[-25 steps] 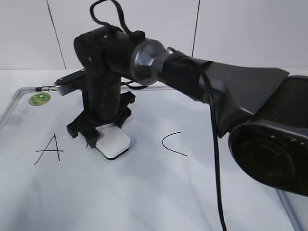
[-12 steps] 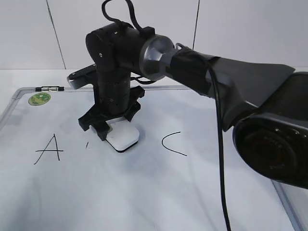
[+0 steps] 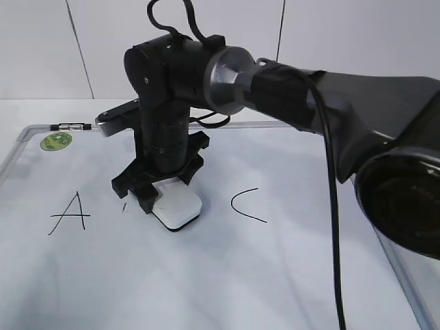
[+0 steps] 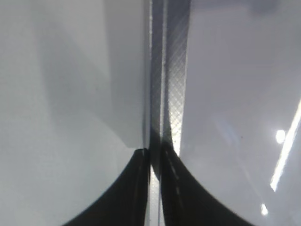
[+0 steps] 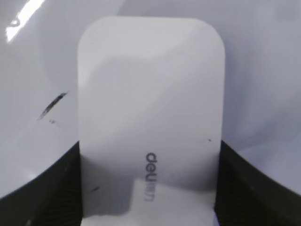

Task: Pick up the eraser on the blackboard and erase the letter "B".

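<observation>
My right gripper reaches across to the left half of the blackboard and is shut on the white eraser, which lies flat on the board. In the right wrist view the eraser fills the space between the dark fingers, grey print facing up. Of the letter "B" only a short black stroke shows, just left of the eraser; the same stroke appears in the right wrist view. My left gripper is shut on the board's grey frame.
A black "A" is drawn left of the eraser and a black "C" right of it. A round green sticker sits in the board's far left corner. The right arm's bulky body fills the right side.
The right gripper has slid the eraser to the right across the board, then slightly nearer. The short stroke left of it became uncovered. The grip is unchanged.
</observation>
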You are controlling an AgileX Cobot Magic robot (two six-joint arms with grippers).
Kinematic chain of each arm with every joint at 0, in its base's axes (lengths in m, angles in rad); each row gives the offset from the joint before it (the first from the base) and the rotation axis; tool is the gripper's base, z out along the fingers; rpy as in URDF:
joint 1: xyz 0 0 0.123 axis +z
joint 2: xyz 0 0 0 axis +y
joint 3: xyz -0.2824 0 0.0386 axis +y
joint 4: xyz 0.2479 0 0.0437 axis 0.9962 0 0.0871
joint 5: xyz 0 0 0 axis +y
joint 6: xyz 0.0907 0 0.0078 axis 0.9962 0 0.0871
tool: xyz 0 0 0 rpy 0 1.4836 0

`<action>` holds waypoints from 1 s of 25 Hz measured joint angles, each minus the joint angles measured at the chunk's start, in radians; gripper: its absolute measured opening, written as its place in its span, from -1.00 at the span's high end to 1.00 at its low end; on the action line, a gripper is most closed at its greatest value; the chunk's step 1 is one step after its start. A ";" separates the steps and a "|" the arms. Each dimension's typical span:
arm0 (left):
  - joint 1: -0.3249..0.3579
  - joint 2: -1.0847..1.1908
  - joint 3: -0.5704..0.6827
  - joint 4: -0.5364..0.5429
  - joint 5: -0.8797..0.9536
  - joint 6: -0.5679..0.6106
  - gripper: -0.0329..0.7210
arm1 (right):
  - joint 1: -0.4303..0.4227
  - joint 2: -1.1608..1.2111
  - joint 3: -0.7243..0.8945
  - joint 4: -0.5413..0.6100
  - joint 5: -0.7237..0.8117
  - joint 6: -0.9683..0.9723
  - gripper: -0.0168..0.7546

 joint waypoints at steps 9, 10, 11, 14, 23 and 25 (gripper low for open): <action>0.000 0.000 0.000 0.000 0.000 0.000 0.73 | 0.090 -0.049 0.094 0.006 -0.007 -0.001 -0.37; 0.000 0.000 0.000 0.000 0.000 0.000 0.73 | 0.105 -0.050 0.096 0.012 -0.007 -0.008 -0.37; 0.000 0.000 0.000 0.000 0.000 0.000 0.73 | 0.117 -0.050 0.096 0.014 -0.007 -0.008 -0.37; 0.000 0.000 0.000 0.000 0.000 0.000 0.73 | 0.135 -0.050 0.096 0.021 -0.007 -0.008 -0.37; 0.000 0.000 0.000 0.000 0.002 0.000 0.73 | 0.080 -0.050 0.098 -0.095 -0.005 0.013 -0.37; 0.000 0.000 0.000 0.000 0.003 0.000 0.73 | 0.047 -0.050 0.098 -0.105 -0.005 0.018 -0.37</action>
